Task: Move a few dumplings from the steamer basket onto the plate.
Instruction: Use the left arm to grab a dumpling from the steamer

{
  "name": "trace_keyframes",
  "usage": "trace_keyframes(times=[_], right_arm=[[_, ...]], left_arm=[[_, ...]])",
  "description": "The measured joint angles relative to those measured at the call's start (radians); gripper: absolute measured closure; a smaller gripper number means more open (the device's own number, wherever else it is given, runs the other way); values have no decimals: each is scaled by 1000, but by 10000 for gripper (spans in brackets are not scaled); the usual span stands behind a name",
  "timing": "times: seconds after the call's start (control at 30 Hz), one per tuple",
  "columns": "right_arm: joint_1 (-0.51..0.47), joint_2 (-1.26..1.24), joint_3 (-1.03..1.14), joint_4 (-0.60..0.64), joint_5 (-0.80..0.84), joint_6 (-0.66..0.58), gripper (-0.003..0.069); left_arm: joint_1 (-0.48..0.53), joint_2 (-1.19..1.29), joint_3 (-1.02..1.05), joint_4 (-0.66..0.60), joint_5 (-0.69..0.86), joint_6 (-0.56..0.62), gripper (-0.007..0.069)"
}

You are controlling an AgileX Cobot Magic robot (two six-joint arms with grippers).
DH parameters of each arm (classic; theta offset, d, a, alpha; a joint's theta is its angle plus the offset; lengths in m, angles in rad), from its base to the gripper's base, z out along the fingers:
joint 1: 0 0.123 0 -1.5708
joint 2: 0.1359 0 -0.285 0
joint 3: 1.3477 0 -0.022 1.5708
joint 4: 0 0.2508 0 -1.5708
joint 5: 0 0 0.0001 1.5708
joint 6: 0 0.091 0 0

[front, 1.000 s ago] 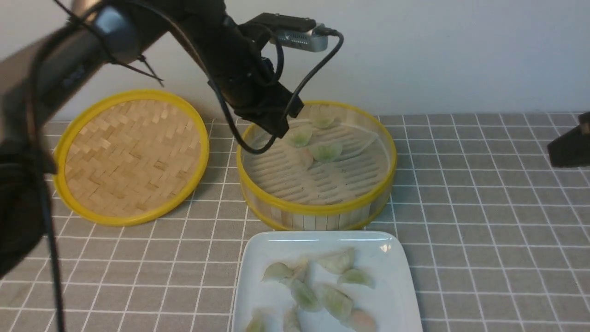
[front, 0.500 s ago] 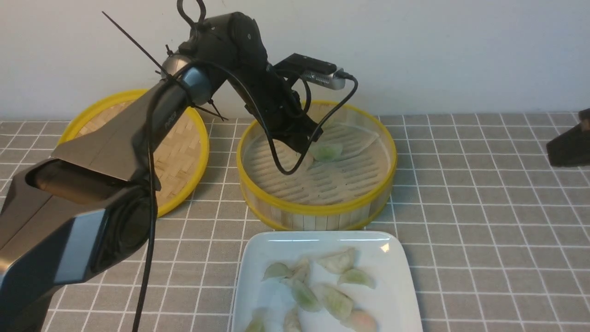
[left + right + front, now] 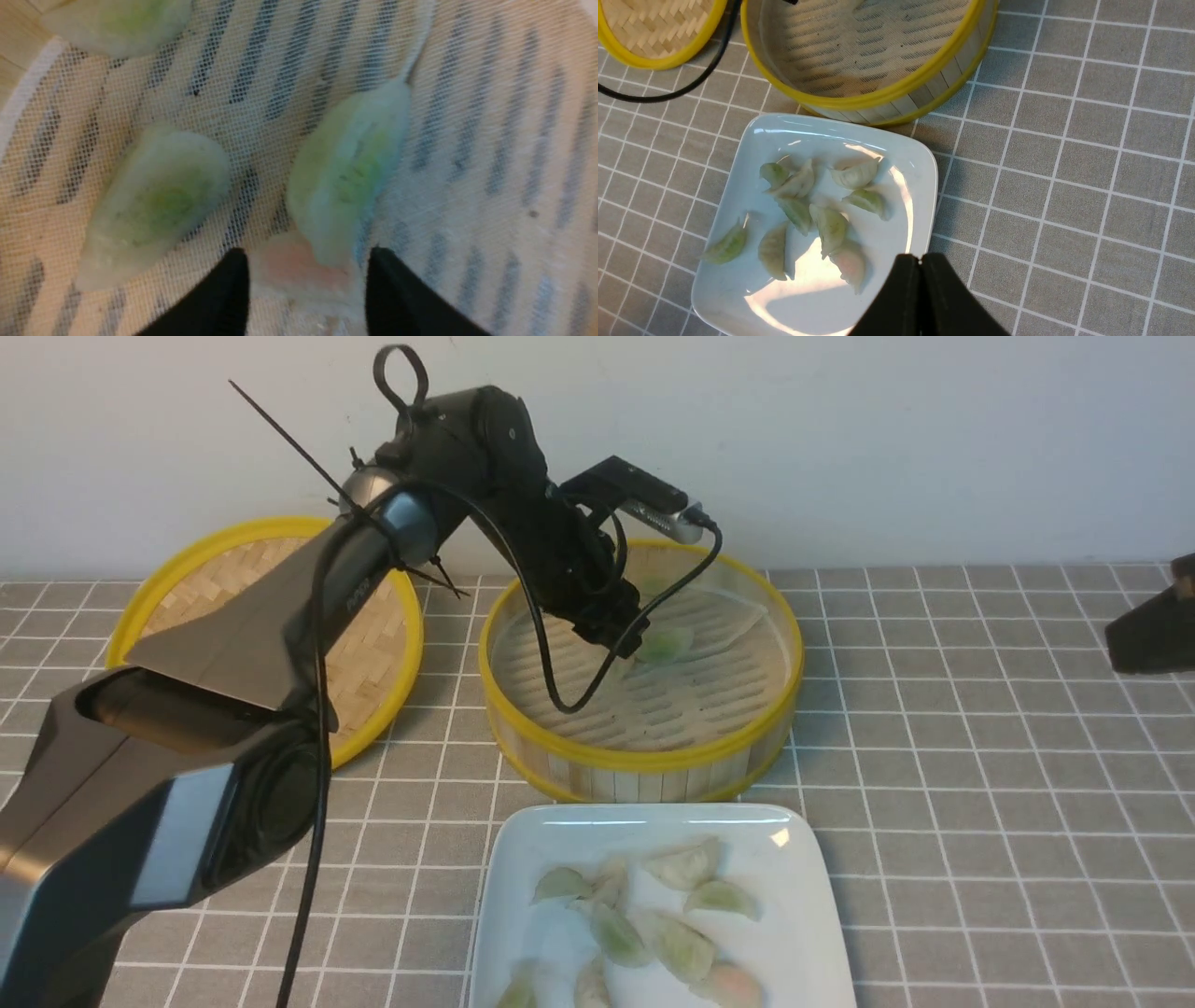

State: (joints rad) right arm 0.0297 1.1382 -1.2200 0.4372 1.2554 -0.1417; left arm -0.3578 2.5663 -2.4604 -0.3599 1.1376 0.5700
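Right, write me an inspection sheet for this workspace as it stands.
Surface: grey checked cloth, lying flat.
Job's things: steamer basket holds at least four dumplings; plate in front of it carries several more.
Clutter: woven lid lying left of the basket.
Grippers: left gripper open inside the basket, fingertips either side of a pinkish dumpling; right gripper shut, empty, off to the right.
Cables: black cable droops into the basket.
Surroundings: plain pale wall; nothing else seen.
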Motion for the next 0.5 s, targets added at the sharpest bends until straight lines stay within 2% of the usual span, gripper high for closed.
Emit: trace_keyframes(times=[0.1,0.3,0.5], right_arm=[[0,0,0,7,0,0,671],[0,0,0,9,0,0,671],[0,0,0,9,1,0,671]], left_arm=[[0,20,0,0,-8,5,228],[0,32,-8,-3,-12,7,221],[-22,30,-16,58,12,-42,295]])
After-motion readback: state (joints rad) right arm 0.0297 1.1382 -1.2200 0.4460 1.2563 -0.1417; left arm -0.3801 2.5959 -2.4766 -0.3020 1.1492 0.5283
